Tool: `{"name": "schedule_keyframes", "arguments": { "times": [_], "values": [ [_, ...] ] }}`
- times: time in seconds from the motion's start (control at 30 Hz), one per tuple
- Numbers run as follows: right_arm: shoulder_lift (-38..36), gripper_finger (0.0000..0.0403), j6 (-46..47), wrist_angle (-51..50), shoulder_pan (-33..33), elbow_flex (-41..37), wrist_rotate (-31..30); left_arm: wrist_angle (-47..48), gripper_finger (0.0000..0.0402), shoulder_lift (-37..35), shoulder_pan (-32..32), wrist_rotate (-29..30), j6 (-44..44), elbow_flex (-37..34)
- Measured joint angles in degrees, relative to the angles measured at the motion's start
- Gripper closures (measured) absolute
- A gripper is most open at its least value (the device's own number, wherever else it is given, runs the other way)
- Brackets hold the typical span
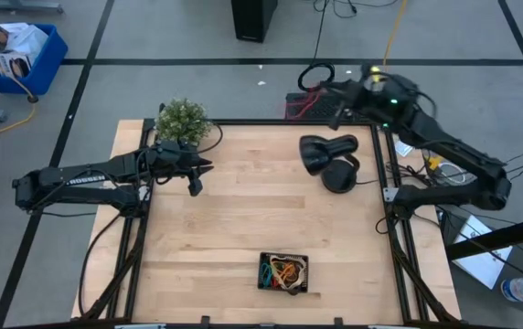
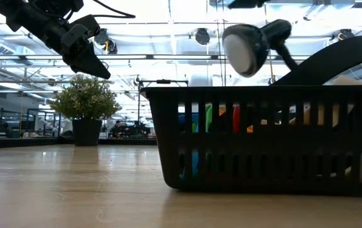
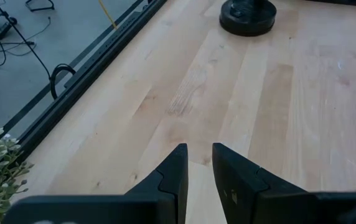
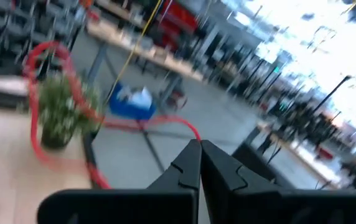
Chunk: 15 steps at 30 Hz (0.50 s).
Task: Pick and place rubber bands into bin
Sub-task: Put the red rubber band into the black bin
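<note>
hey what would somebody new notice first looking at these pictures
Probably the small black bin at the table's near edge, holding a bright tangle of rubber bands. Next, a black lamp standing toward the far right of the table. The left claw hangs empty near a potted plant at the far left corner.

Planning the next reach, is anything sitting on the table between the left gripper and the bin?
Nothing visible: only bare wood lies between the left gripper and the bin. The lamp stands off to the side.
</note>
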<state>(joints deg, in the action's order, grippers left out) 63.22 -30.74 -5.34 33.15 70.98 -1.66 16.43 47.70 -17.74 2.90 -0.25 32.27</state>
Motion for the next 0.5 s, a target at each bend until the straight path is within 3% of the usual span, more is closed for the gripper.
{"name": "schedule_keyframes", "arguments": {
  "times": [0.17, 0.33, 0.5],
  "values": [
    [-4.5, 0.0403, 3.54, 1.91, 0.03, 0.0, 1.02, 0.0, 0.032, 0.0, -0.01, 0.0, 0.0, 0.0],
    [-7.68, 0.0403, 8.57, 5.43, -2.08, 0.0, 10.75, 0.0, 0.032, 0.0, -0.02, 0.02, 0.0, 0.0],
    [-9.39, 0.0403, 10.15, 7.69, -6.89, 0.04, 12.44, 0.0, 0.032, 0.0, -0.02, 0.02, 0.0, 0.0]
  ]
}}
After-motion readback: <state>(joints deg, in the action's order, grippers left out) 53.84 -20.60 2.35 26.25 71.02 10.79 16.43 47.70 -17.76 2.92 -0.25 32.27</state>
